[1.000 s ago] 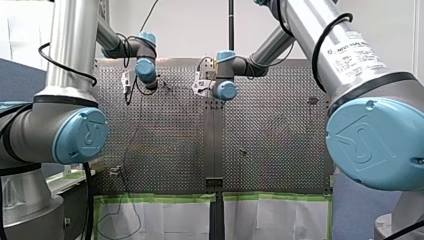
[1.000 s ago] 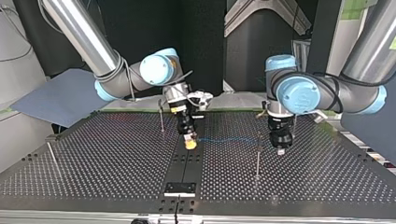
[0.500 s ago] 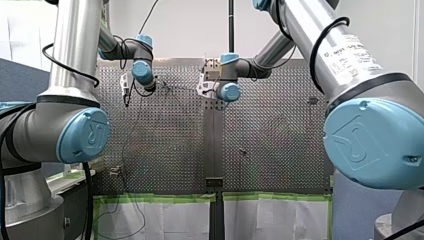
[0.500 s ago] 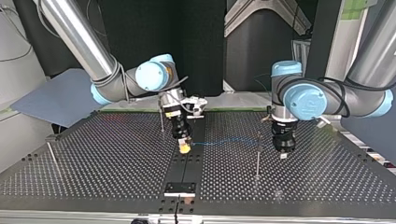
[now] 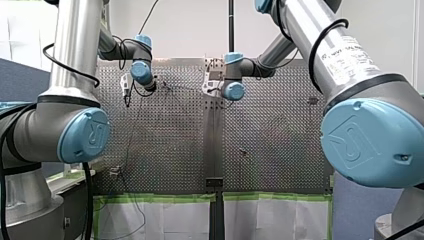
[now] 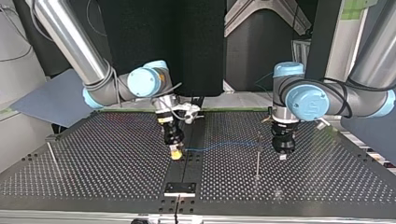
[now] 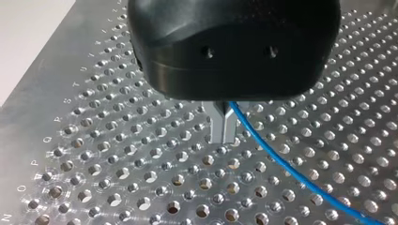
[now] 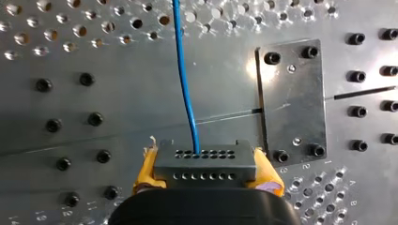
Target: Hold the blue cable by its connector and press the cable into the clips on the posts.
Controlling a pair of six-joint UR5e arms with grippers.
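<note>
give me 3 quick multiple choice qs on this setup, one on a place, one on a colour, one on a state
1. In the top view, the thin post nearest the blue cable stands:
A) left of both grippers
B) between them
C) right of both

2. The pads of my right gripper are:
A) white
B) green
C) yellow

3. The fingers of my left gripper are:
A) shut on the blue cable
B) spread wide above it
C) around a post

B: the post rises between the two grippers.
C: yellow shows either side of the connector.
A: the metal fingers sit together, with the cable emerging beside them.
</note>
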